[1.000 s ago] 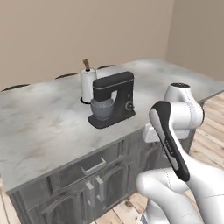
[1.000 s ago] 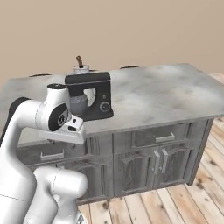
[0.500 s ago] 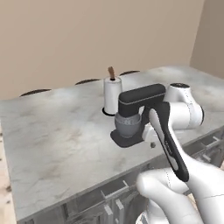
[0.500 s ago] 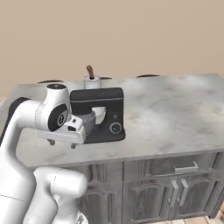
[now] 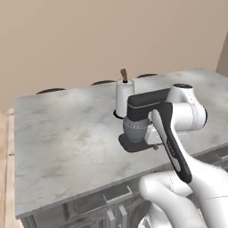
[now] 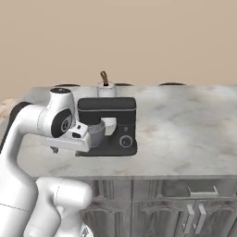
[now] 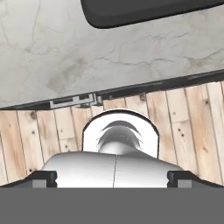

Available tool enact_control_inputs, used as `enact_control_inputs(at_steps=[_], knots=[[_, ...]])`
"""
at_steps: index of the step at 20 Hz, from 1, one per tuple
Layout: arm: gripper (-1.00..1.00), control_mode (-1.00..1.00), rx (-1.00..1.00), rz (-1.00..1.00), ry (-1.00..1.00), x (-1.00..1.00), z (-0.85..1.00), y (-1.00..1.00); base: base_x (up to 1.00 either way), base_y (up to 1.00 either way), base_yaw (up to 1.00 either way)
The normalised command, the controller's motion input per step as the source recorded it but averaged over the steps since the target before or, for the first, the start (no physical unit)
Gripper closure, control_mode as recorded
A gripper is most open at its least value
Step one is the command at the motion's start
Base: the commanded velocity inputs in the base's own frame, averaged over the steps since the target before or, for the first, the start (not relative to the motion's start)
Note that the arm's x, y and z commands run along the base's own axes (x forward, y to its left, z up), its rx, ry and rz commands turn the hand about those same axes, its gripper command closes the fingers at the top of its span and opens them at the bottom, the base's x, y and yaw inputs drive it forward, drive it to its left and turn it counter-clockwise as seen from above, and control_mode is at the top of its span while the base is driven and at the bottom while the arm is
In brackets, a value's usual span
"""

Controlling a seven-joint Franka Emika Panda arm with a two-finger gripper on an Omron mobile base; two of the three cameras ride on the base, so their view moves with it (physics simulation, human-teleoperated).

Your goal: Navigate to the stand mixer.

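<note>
Stand mixer (image 6: 110, 125) on marble counter (image 6: 185, 134), paper-towel roll (image 5: 123, 96) just behind, pincer state cannot be told

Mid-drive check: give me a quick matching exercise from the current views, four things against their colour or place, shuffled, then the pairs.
Things:
1. stand mixer
2. paper-towel roll
3. counter
4. cabinet drawer handle

Descriptions:
A. grey marbled stone surface
B. white, upright, with a brown stick on top
C. dark charcoal, near the counter's front edge
D. on the cabinet front, below the countertop

Pairs: 1-C, 2-B, 3-A, 4-D
</note>
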Motion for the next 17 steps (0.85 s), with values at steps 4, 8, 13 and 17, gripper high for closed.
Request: enact_control_inputs(at_steps=[4, 8, 13, 17], knots=[[-1.00, 1.00, 0.00, 0.00, 0.00, 0.00, 0.00, 0.00, 0.26, -0.45, 0.22], [-1.00, 1.00, 0.00, 0.00, 0.00, 0.00, 0.00, 0.00, 0.30, -0.47, 0.20], [-1.00, 1.00, 0.00, 0.00, 0.00, 0.00, 0.00, 0.00, 0.07, -0.70, 0.06], [-1.00, 1.00, 0.00, 0.00, 0.00, 0.00, 0.00, 0.00, 0.00, -0.78, 0.01]])
